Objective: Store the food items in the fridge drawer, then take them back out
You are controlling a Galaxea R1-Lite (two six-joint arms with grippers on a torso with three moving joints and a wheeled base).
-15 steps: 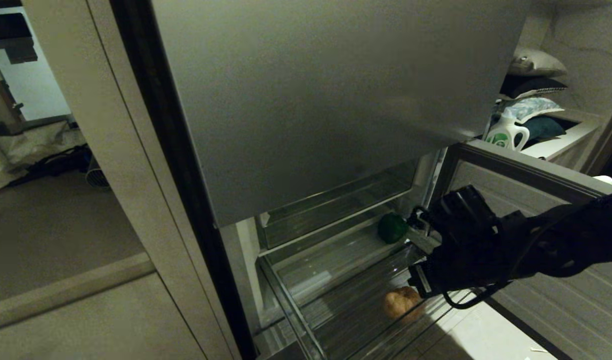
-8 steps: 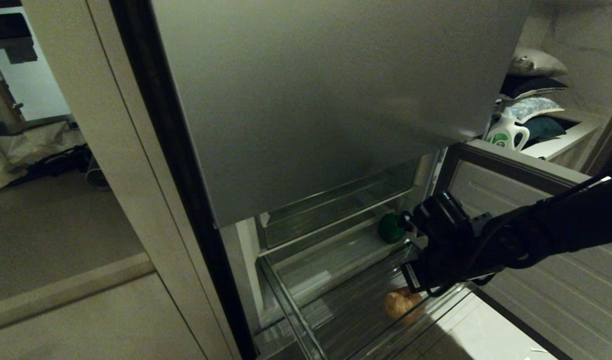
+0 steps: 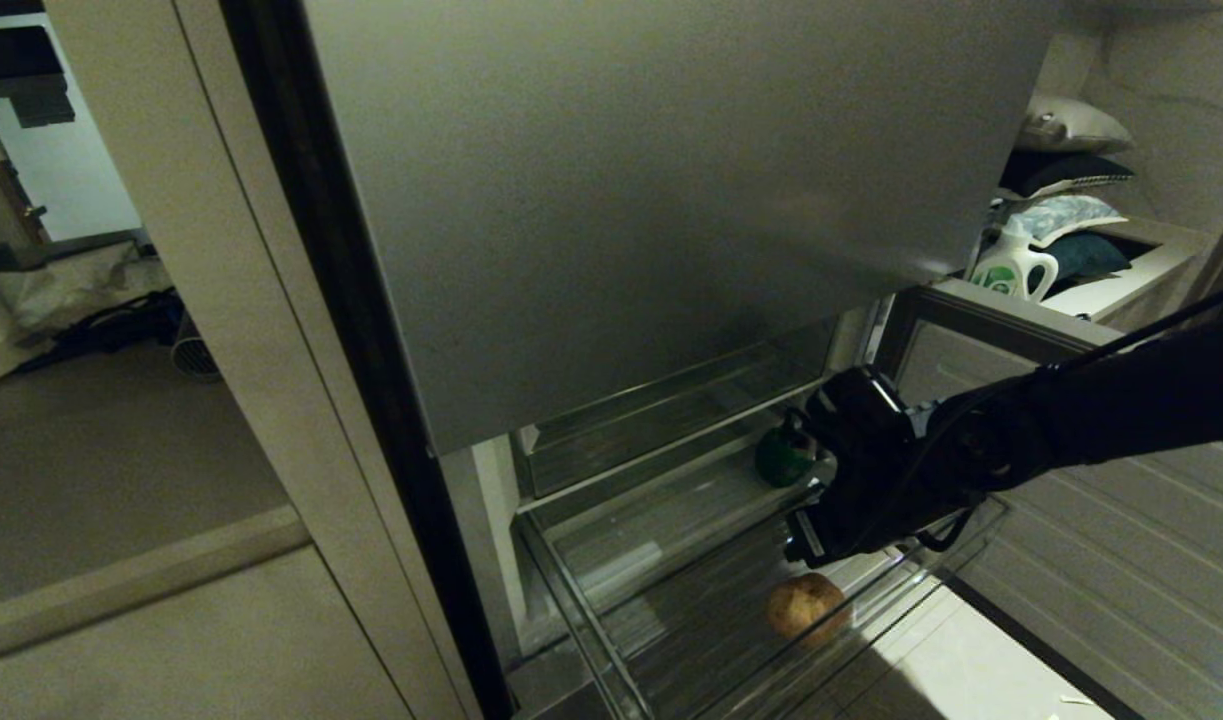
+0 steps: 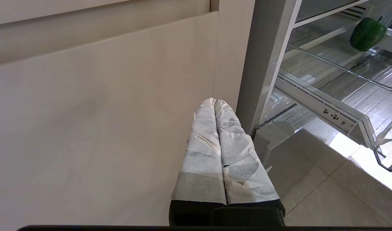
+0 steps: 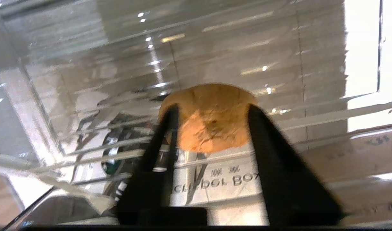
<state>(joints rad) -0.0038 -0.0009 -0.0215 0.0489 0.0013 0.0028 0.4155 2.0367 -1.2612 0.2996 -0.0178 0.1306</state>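
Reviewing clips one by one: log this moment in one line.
right gripper: open above potato | potato, green pepper: in fridge drawer | left gripper: shut, parked

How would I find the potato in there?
Look under the big grey fridge door, where a clear drawer is pulled out. The potato lies near the drawer's front. It is lumpy and tan-brown, while the pepper farther back is dark green.

Dim and grainy from the head, fridge door [image 3: 651, 200] a dull grey sheen. Bright and sharp at the left wrist, floor [image 4: 362, 154] sunlit. Smeared by motion blur at the right wrist, drawer [image 5: 215, 48] flecked with glare, window-white overexposed.
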